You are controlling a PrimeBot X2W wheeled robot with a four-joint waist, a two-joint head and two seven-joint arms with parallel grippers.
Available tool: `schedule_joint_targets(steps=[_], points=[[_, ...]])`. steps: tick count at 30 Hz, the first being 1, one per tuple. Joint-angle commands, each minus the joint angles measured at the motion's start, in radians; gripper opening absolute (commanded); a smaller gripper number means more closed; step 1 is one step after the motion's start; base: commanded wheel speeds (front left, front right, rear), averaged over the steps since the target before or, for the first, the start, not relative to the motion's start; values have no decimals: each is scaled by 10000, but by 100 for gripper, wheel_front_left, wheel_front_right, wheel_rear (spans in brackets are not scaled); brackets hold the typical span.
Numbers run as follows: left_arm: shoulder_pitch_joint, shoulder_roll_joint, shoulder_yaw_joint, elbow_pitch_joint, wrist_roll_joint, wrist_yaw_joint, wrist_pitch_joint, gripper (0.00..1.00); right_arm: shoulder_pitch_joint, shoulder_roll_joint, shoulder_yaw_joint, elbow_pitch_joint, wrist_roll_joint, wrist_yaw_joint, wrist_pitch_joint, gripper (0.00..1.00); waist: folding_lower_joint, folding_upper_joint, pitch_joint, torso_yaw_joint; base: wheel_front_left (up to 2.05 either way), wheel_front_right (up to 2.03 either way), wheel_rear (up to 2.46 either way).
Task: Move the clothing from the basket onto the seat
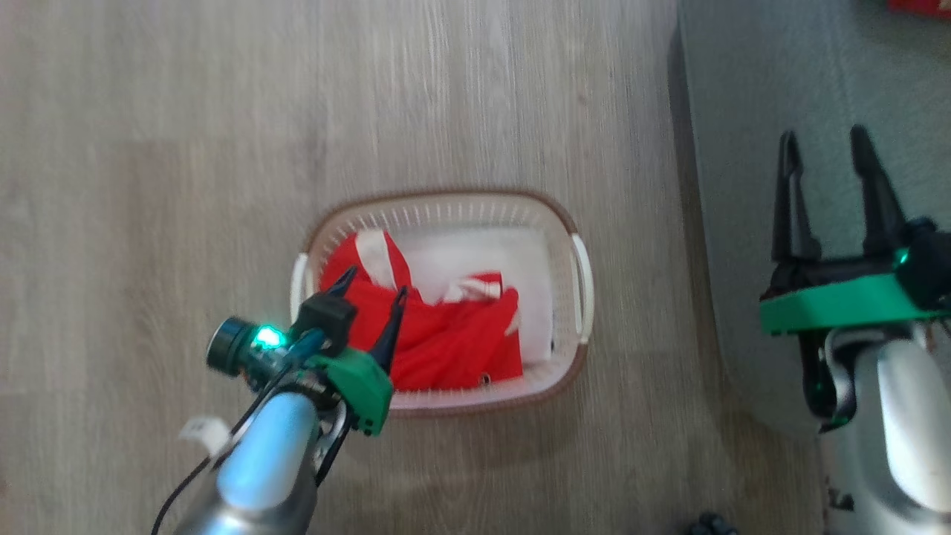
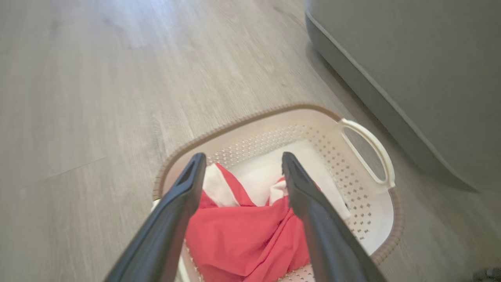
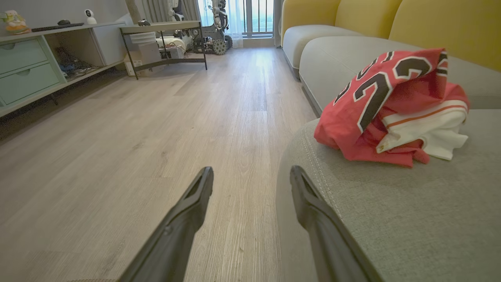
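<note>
- Red garment (image 1: 446, 342) lies crumpled in the basket (image 1: 446, 195); the jersey (image 3: 375, 94) rests on the seat (image 3: 411, 219).
- Probably light, soft, limp: pinch a raised fold.
- Left gripper (image 1: 375, 282) hovers over it, jaws released; right gripper (image 1: 823, 137) jaws released too.

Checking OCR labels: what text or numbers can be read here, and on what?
"23": black, white-edged digits on the red jersey on the seat, creased.
White tag beside the left forearm: too blurred.
Red garment in the basket: no lettering shows.
</note>
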Motion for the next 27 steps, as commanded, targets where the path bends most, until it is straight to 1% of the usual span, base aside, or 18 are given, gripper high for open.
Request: schedule_joint_targets(steps=[1, 6, 10, 18, 27], points=[[-223, 29, 85, 27, 136, -35, -81, 100, -200, -3, 176, -419, -51, -4, -91, 100, -3, 0, 1067, -362, 0, 0, 0], [-1439, 9, -1028, 1433, 632, -225, -45, 100, -608, -3, 239, -942, -10, -4, -91, 100, -3, 0, 2078, -579, 0, 0, 0], [-2277, 5, -1873, 2179, 511, -305, 80, 100, -890, -3, 435, -1261, 85, -4, -91, 100, -3, 0, 2774, -783, 0, 0, 0], [-3561, 3, -2990, 3580, 504, -75, 550, 100, -1218, -3, 626, -1869, 163, -4, -91, 100, -3, 0, 3852, -1135, 0, 0, 0], [-4384, 2, -3461, 4616, 216, 346, 874, 100, -1437, -3, 860, -2235, 255, -4, -91, 100, -3, 0, 4472, -1314, 0, 0, 0]])
